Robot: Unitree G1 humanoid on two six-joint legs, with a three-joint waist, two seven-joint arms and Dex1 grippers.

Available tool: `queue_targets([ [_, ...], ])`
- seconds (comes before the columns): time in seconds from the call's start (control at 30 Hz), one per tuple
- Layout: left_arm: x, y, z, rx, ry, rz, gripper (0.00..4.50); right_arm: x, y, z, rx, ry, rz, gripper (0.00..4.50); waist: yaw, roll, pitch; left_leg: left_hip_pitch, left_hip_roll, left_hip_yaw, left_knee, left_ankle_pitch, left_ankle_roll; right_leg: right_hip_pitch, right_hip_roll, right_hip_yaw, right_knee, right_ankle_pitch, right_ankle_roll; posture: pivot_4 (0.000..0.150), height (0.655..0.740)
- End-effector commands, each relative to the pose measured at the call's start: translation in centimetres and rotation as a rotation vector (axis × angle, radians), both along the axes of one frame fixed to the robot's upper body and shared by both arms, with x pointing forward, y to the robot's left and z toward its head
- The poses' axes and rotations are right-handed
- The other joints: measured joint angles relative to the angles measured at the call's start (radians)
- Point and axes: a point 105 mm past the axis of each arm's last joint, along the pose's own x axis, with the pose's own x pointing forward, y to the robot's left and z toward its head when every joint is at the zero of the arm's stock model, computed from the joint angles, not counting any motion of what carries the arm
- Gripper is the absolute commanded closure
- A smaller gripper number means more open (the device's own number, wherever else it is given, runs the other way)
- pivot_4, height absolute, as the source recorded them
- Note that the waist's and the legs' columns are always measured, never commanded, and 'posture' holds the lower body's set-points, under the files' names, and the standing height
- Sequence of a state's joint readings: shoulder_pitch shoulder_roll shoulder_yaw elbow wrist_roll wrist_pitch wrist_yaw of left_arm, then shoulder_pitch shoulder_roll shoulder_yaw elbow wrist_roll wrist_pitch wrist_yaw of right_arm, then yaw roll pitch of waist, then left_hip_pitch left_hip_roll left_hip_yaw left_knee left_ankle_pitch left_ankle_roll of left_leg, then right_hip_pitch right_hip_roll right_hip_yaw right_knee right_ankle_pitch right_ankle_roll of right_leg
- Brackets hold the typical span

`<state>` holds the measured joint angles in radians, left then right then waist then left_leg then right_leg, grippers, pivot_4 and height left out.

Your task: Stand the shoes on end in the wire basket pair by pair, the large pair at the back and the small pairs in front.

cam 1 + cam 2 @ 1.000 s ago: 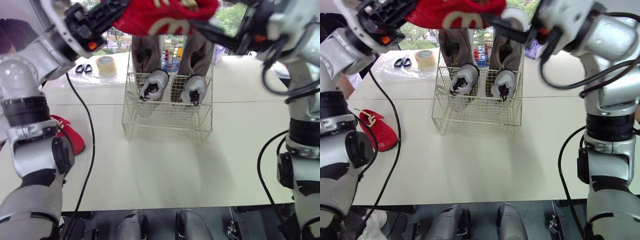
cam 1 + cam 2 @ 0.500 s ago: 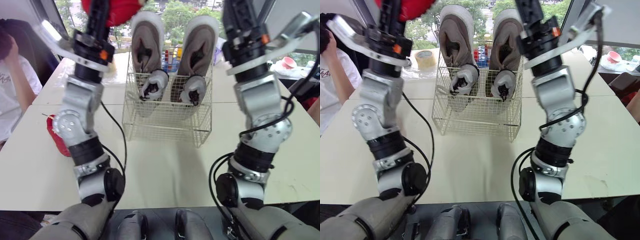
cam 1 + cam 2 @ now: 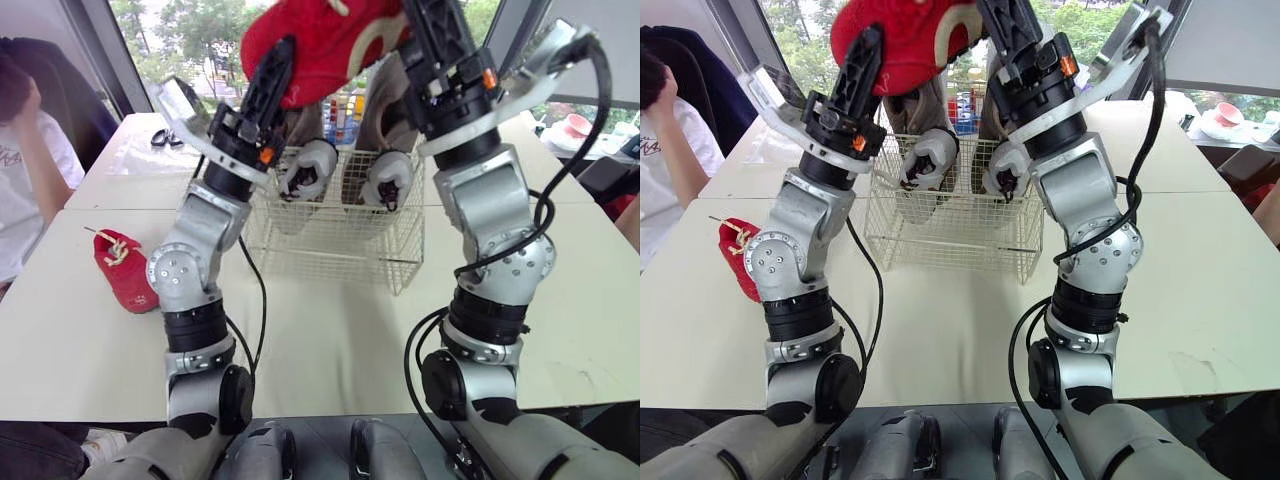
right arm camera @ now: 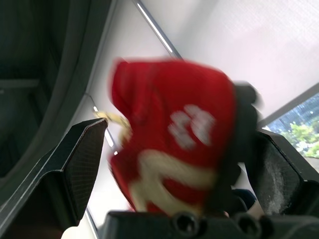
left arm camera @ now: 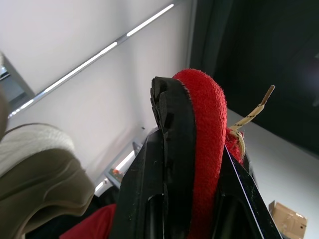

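Left gripper [image 3: 282, 62] is clamped on the red shoe [image 3: 320, 35], held high over the wire basket [image 3: 330, 245]. The right gripper [image 3: 428, 30] is up at the shoe's other end.

Head views: the large taupe pair [image 3: 385, 100] stands on end at the basket's back. The small grey pair [image 3: 305, 168] looks to be just in front of it. Second red shoe [image 3: 125, 272] lies on the table [image 3: 330, 330], well left of the basket.

Judgement: mid-carry of the first red shoe. Next is to lower it on end into the basket's free front strip without knocking the standing pairs, then fetch its mate.

Left wrist view: fingers [image 5: 144, 199] pinch across a black lugged rubber sole and a fuzzy red suede-like upper. A cream lace end sticks out. Grip looks firm.

Right wrist view: fingers [image 4: 82, 169] are spread either side of the shoe with a gap at one, so not gripping. Cream logo patches on the upper.

Basket is a thin pale wire grid, probably light, and may skid if bumped.
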<state>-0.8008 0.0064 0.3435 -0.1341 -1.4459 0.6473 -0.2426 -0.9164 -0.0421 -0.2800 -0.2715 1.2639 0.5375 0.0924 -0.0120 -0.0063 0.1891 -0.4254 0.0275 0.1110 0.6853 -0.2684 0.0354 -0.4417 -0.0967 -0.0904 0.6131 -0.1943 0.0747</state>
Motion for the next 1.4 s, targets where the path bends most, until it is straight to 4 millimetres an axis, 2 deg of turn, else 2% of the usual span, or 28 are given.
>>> queue_targets([
  [0.03,-1.1,-0.2,0.9,0.008,-0.06,0.002,4.25,-1.6,-0.1,1.8,0.037,-0.083,0.033,0.06,0.001,0.0,0.0,0.0,0.0,0.0,0.0,0.0,0.0,0.0,0.0,0.0,0.0,0.0,0.0,0.15,0.74],
  [0.13,-1.0,-0.2,0.7,0.016,-0.057,0.009,4.25,-1.7,0.0,1.9,0.038,-0.091,0.043,0.93,0.001,0.0,0.0,0.0,0.0,0.0,0.0,0.0,0.001,0.0,0.0,0.0,0.0,0.0,0.0,0.15,0.74],
  [0.3,-1.0,-0.5,0.3,0.073,-0.062,0.026,4.25,-1.8,0.1,1.8,0.034,-0.094,0.051,3.22,0.0,0.0,0.0,0.0,0.0,0.0,0.0,0.0,0.001,0.0,0.0,0.0,0.0,0.0,0.0,0.15,0.74],
  [0.37,-1.1,-0.6,-0.3,0.1,-0.054,0.025,3.23,-1.7,0.0,1.9,0.037,-0.091,0.045,3.85,0.0,0.0,0.0,0.0,0.0,0.0,0.0,0.0,0.001,0.0,0.0,0.0,0.0,0.0,0.0,0.15,0.74],
  [0.4,-1.2,-0.5,-0.6,0.107,-0.05,0.023,2.87,-1.7,-0.1,1.9,0.038,-0.092,0.043,3.85,0.0,0.0,0.0,0.0,0.0,0.0,0.0,0.0,0.001,0.0,0.0,0.0,0.0,0.0,0.0,0.15,0.74],
  [0.57,-2.5,0.3,-2.3,0.237,-0.053,0.095,0.34,-1.9,-0.3,2.7,0.039,-0.111,0.039,3.85,-0.002,0.0,0.0,0.0,0.0,0.0,0.0,-0.001,0.001,-0.001,0.0,0.0,0.0,0.0,0.0,0.15,0.74],
  [0.6,-2.5,0.5,-2.7,0.266,-0.035,0.12,0.01,-2.0,-0.4,2.9,0.04,-0.115,0.037,3.85,-0.002,0.0,0.0,0.0,0.0,0.0,0.0,-0.001,0.001,-0.001,0.0,0.0,0.0,0.0,0.0,0.15,0.74],
  [0.73,-3.3,3.2,-4.7,0.345,0.062,0.27,0.01,-2.5,-2.1,3.8,0.04,-0.154,0.015,3.85,-0.003,0.001,0.0,0.0,0.001,0.0,-0.001,-0.001,0.001,-0.001,0.0,0.0,0.0,0.0,0.0,0.15,0.74],
  [0.8,-4.0,4.4,-5.2,0.388,0.087,0.345,0.01,-2.9,-3.0,4.0,-0.028,-0.195,-0.015,3.85,0.001,0.0,0.0,-0.001,0.001,0.0,-0.001,-0.001,0.001,-0.001,0.0,0.0,0.0,0.0,0.0,0.15,0.74],
  [0.9,-5.0,5.6,-6.4,0.53,0.121,0.46,0.01,-3.7,-4.2,2.9,-0.35,-0.294,-0.072,3.85,0.011,0.0,0.0,-0.001,0.0,0.0,-0.001,-0.001,0.002,-0.001,-0.001,0.0,-0.001,0.0,-0.001,0.15,0.74],
  [1.03,-6.1,5.5,-9.1,0.758,0.136,0.504,0.01,-3.4,-4.9,0.6,-0.778,-0.348,-0.12,3.85,0.012,0.001,0.0,-0.001,0.0,0.0,-0.001,-0.002,0.003,-0.001,-0.002,0.0,-0.003,-0.002,-0.004,0.15,0.74],
  [1.07,-6.3,5.5,-9.5,0.783,0.138,0.508,0.01,-3.3,-5.0,0.0,-0.84,-0.352,-0.12,3.85,0.012,0.0,0.0,0.0,0.0,0.0,-0.001,-0.003,0.003,-0.001,-0.002,0.0,-0.003,-0.003,-0.004,0.15,0.74],
  [1.17,-6.7,5.4,-10.2,0.844,0.128,0.506,0.01,-2.7,-5.2,-1.2,-0.944,-0.365,-0.124,3.85,0.008,0.0,0.0,0.0,0.001,0.0,-0.001,-0.002,0.002,-0.001,-0.001,0.0,-0.003,-0.005,-0.009,0.15,0.74],
  [1.4,-7.8,4.6,-13.0,0.97,0.142,0.418,0.01,-0.7,-5.9,-6.0,-1.172,-0.391,-0.184,3.85,0.007,0.0,0.001,-0.001,0.001,0.001,-0.001,-0.002,0.001,-0.002,-0.001,0.0,-0.003,-0.006,-0.009,0.15,0.74],
])
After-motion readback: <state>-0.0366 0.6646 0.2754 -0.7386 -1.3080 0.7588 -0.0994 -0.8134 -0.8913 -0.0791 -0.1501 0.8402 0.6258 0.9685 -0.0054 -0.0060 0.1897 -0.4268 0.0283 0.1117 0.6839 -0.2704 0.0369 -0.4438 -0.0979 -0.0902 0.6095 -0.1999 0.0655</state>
